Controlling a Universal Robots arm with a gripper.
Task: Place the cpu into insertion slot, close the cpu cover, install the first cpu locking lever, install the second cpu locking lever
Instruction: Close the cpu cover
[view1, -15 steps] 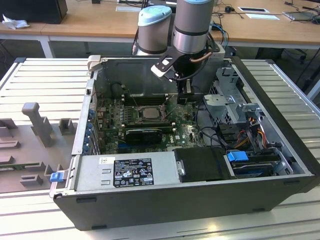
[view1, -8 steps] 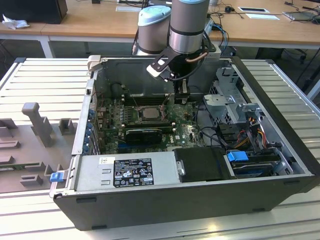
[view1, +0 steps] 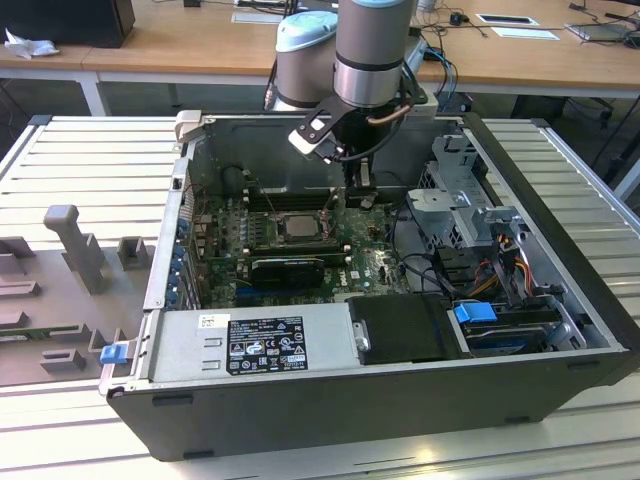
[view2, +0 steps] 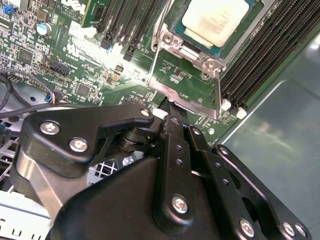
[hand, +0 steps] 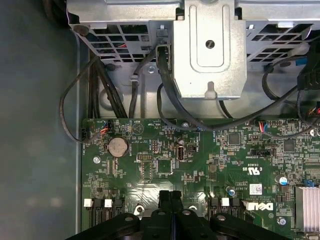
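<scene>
While the cpu (view2: 215, 20) lies pale side up, in its slot on the board (hand: 200, 165) with the cover open, the gripper (view2: 169, 107) hangs right at the cover's edge, fingers (hand: 164, 199) pressed tight together, nothing seen between them, inside the open case (view1: 400, 410).

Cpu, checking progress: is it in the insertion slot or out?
In: the cpu lies seated within the insertion slot on the motherboard.

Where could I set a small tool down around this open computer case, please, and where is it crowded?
The ribbed table at the exterior view's right of the case is bare, as is the strip between the grey fixtures and the far edge on that view's left. Crowded: the cabled drive bay, and the cpu area beside the gripper.
</scene>
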